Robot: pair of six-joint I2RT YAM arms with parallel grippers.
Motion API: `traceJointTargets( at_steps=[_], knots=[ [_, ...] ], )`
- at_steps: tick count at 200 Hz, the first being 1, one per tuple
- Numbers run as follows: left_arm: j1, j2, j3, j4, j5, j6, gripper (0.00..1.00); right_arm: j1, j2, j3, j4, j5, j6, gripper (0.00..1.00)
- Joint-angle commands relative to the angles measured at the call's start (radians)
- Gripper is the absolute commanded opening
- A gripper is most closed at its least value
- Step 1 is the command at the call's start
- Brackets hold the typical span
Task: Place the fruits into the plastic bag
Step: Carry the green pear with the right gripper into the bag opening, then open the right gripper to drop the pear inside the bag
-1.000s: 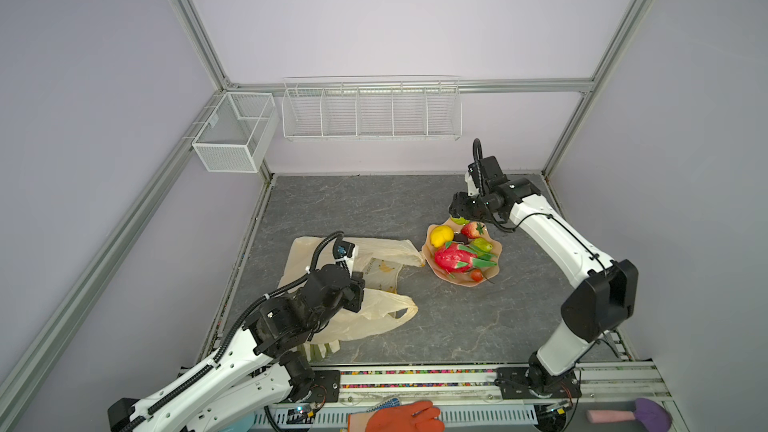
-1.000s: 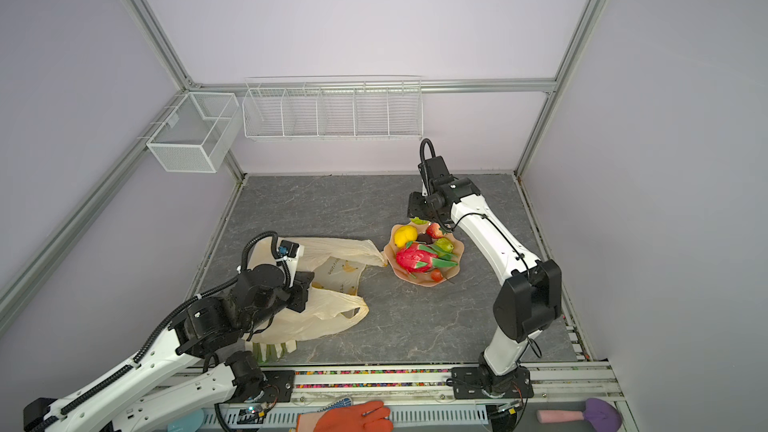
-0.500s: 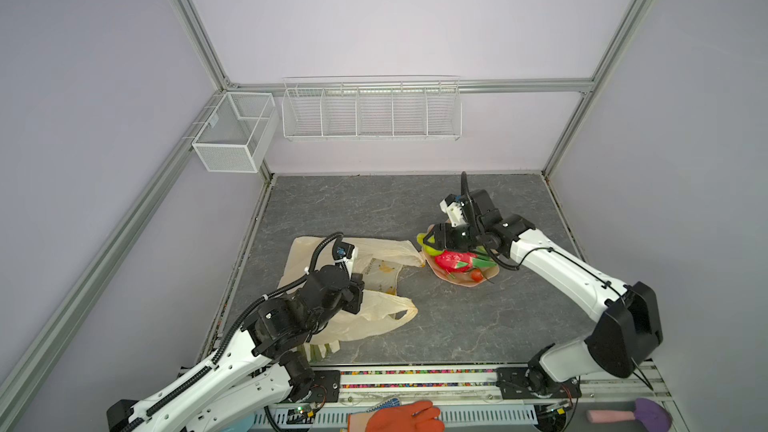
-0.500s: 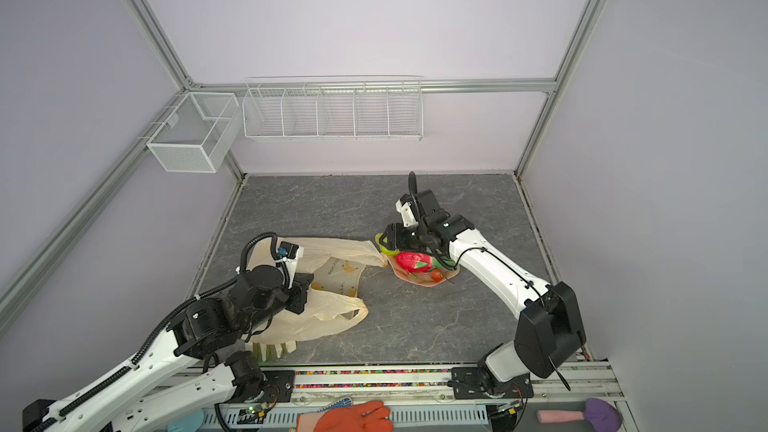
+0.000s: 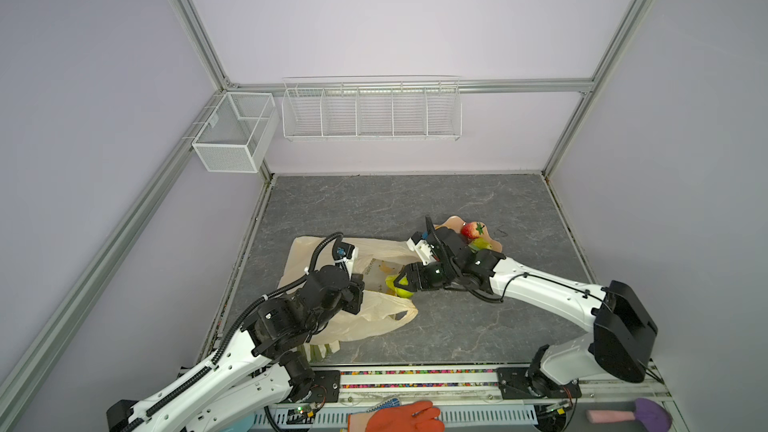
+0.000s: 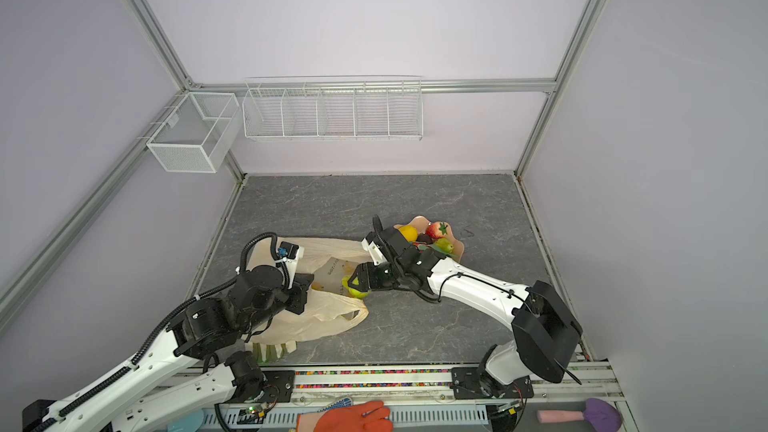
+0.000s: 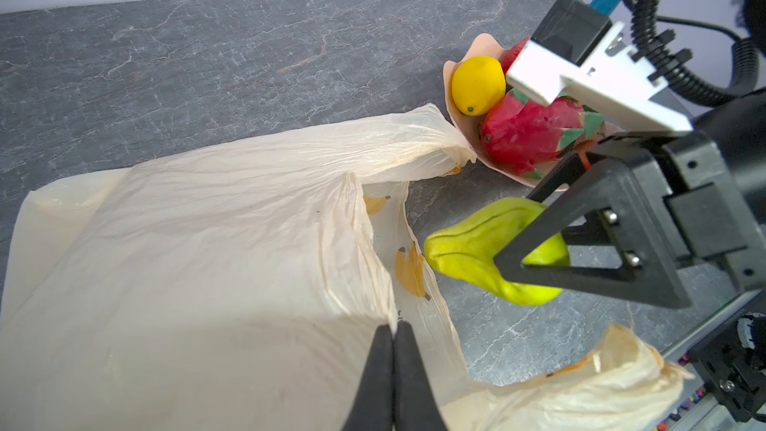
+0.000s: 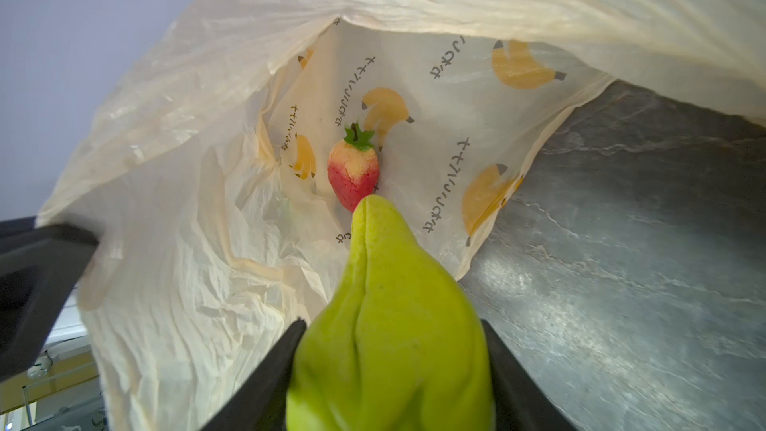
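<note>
The cream plastic bag (image 7: 207,221) lies crumpled on the grey table (image 5: 374,209), and the clenched left gripper (image 7: 393,337) pinches its upper layer at the mouth. Near that mouth, the peach plate (image 7: 478,43) carries a dragon fruit (image 7: 530,130) and a lemon (image 7: 478,84). The right gripper (image 8: 390,325) grasps a ridged yellow-green fruit (image 7: 464,250) at the bag's mouth, its tip towards a strawberry (image 8: 353,172) lying inside.

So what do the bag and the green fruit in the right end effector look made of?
Bag: thin translucent cream plastic film, slightly glossy; fine crinkles, banana print showing through. Green fruit: probably moulded foam or soft plastic, matte; uniform skin with a pressed crease.
</note>
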Motion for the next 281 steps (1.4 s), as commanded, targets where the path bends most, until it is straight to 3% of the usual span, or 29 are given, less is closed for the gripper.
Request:
traceJointTargets(
  at_steps=[1,122,281],
  knots=[
    [-0.001,-0.002,0.019,0.008,0.007,-0.016,0.00,0.008,0.028,-0.029,0.057,-0.033,0.021,0.29],
    [-0.001,0.026,0.039,0.049,0.030,-0.025,0.00,0.072,0.235,0.009,0.224,-0.209,0.036,0.21],
    [-0.002,0.038,0.029,0.119,0.042,-0.015,0.00,0.106,0.494,0.254,0.300,-0.287,0.090,0.22]
  ],
)
